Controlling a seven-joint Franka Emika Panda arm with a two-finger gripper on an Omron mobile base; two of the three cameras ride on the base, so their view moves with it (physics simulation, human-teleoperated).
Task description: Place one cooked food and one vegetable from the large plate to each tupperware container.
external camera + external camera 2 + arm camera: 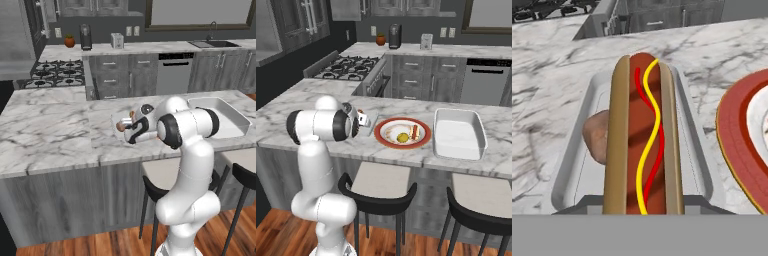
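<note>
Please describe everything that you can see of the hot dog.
The hot dog is a long brown sausage in a tan bun, with one wavy red line and one wavy yellow line of sauce along its top. In the hand view it points away from the camera, above the small pale-grey tray, with a brownish round food in that tray beside it. The gripper is shut on its near end; whether it touches the tray cannot be told.

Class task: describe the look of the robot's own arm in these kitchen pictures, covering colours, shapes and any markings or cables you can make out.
The arm is glossy white, built of rounded, tube-like segments that bulge at each joint. Dark, near-black rings and caps mark the joints. Its tool is white with dark parts, including a round dark spot on the hand. No loose cables or readable markings can be made out.
</note>
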